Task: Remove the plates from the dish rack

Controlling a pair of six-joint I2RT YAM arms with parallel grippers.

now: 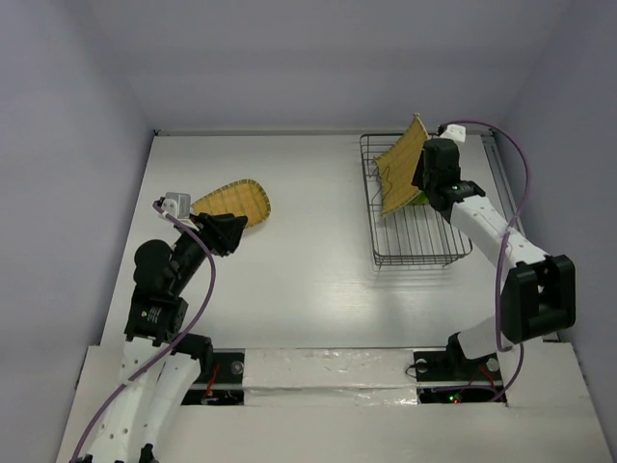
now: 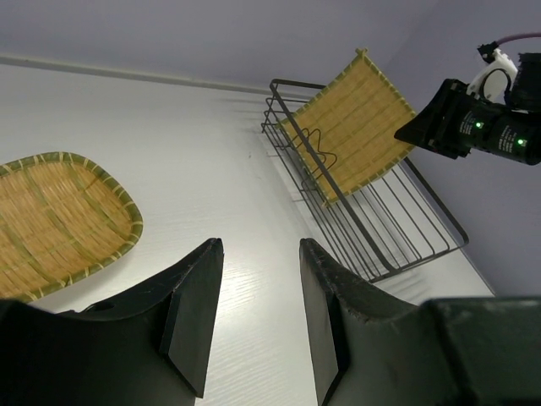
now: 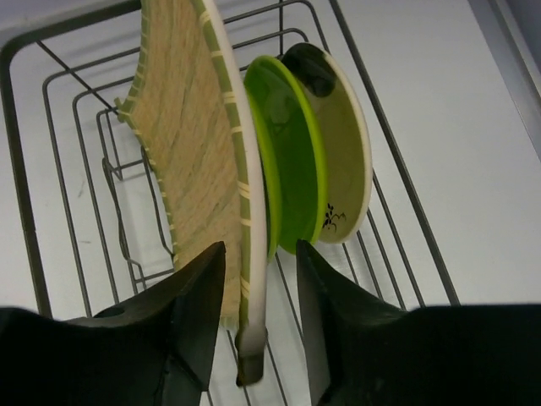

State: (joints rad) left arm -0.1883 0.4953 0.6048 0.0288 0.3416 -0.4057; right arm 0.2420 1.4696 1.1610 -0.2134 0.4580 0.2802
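The dark wire dish rack point(image 1: 421, 253) stands at the far right. In it stand on edge a square woven bamboo tray point(image 3: 190, 152), two lime green plates point(image 3: 292, 169) and a cream plate point(image 3: 342, 152) with a dark mark. No teal-blue plate shows. My right gripper point(image 3: 260, 249) is open, its jaws on either side of the bamboo tray's rim with a gap each side. In the top view it point(image 1: 421, 178) is over the rack. My left gripper point(image 2: 260, 249) is open and empty above the table, beside an oval bamboo tray point(image 2: 51, 220).
The oval bamboo tray point(image 1: 236, 200) lies flat at the left, just beyond my left gripper point(image 1: 236, 227). Upright prongs and wire walls point(image 3: 400, 169) surround the standing pieces. Walls close the table at the back and sides.
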